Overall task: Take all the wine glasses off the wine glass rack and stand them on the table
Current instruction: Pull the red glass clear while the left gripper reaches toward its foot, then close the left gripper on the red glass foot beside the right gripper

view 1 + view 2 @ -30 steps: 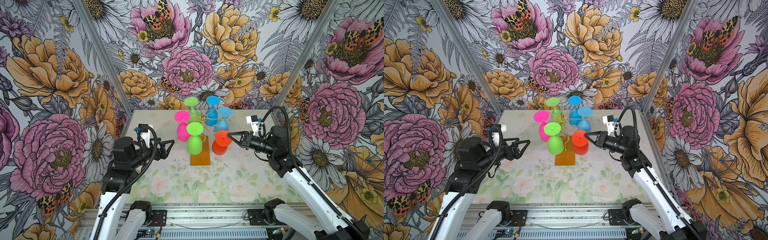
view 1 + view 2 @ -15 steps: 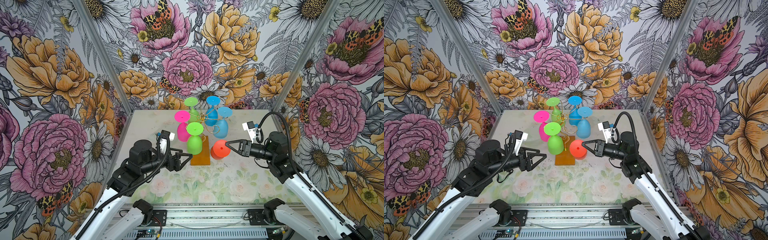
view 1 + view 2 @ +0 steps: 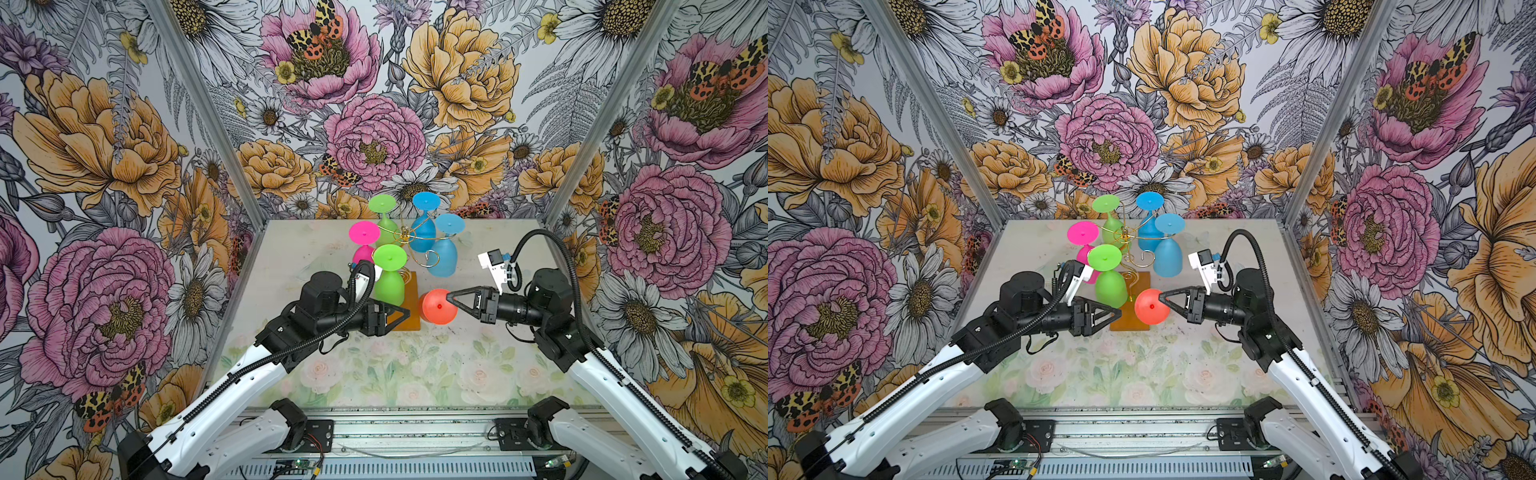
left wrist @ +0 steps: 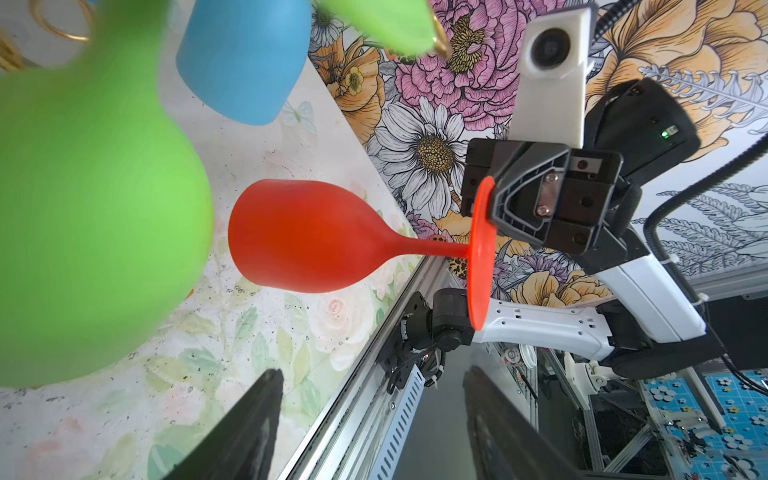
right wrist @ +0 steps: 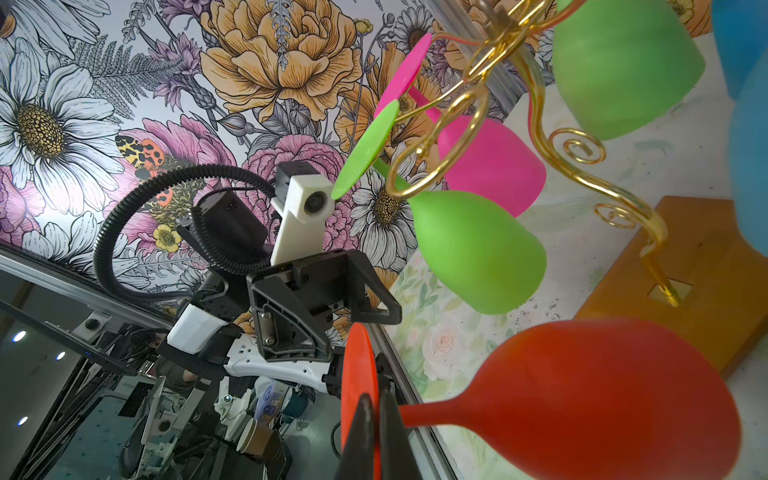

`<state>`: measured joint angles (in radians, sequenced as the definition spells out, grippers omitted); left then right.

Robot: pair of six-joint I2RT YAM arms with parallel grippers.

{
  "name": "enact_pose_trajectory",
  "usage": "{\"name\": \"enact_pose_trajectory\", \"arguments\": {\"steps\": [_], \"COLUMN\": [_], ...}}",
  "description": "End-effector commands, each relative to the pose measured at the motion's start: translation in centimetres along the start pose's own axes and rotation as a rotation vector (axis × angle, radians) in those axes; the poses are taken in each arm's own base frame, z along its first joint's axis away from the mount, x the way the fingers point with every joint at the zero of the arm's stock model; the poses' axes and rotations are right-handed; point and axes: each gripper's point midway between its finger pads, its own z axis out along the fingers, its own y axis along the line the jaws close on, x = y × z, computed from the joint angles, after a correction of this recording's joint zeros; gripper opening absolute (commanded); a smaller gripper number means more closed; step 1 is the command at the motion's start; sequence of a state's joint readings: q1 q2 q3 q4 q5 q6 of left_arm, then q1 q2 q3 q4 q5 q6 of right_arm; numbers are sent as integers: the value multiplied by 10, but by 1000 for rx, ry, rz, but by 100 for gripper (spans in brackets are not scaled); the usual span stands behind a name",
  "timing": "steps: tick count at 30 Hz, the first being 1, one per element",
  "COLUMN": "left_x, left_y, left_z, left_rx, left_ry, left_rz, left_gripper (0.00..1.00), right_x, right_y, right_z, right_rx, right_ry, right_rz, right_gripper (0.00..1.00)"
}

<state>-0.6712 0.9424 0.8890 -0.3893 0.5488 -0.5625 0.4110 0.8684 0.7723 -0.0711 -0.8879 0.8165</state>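
On the left, the left gripper (image 3: 405, 312) is hovering high over the flowery table (image 3: 415, 365), its jaws standing apart on nothing, its tips in front of the orange base of the wine glass rack (image 3: 1125, 237). In the middle, the gold wire rack is carrying five upturned glasses: a pink glass (image 3: 364, 233), two green glasses (image 3: 389, 282) and two blue glasses (image 3: 444, 257). Just right of the base, a red wine glass (image 3: 436, 309) is hanging clear of the wire arms, foot up and bowl towards the table. On the right, the right gripper (image 3: 449, 297) is reaching in, its jaws pinching the rim of the red foot.
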Motion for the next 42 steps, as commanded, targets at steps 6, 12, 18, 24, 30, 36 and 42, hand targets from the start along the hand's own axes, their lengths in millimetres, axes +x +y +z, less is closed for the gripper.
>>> {"name": "enact_pose_trajectory", "arguments": {"steps": [6,12,18,24,30,36,42], "left_x": [-21,-19,-20,-16,-12,-9,-7], "left_y": [-40,-45,-49,-46,-39,-42,-51], "left_z": [17,21,18,15,3,-3,-3], "left_rx": [235,266,275,265,209,206,233], "left_ry": [-43,-27,-32,-41,-80,-78,-58], "left_rz": [-46,-44,-37,-50,-42,-39,-29], "left_gripper": [58,55,54,54,61,63,62], "right_x": [4,5,3,3,2,2,3], "right_y": [11,8,7,9,11,13,26], "right_z": [-1,-1,1,4,6,9,12], "right_rx": [-28,-21,-17,-27,-33,-39,-66], "right_ry": [-3,-5,-5,3,5,12,23], "right_rz": [-74,-77,-77,-80,-84,-85,-110], "right_gripper": [0,0,0,0,0,0,0]}}
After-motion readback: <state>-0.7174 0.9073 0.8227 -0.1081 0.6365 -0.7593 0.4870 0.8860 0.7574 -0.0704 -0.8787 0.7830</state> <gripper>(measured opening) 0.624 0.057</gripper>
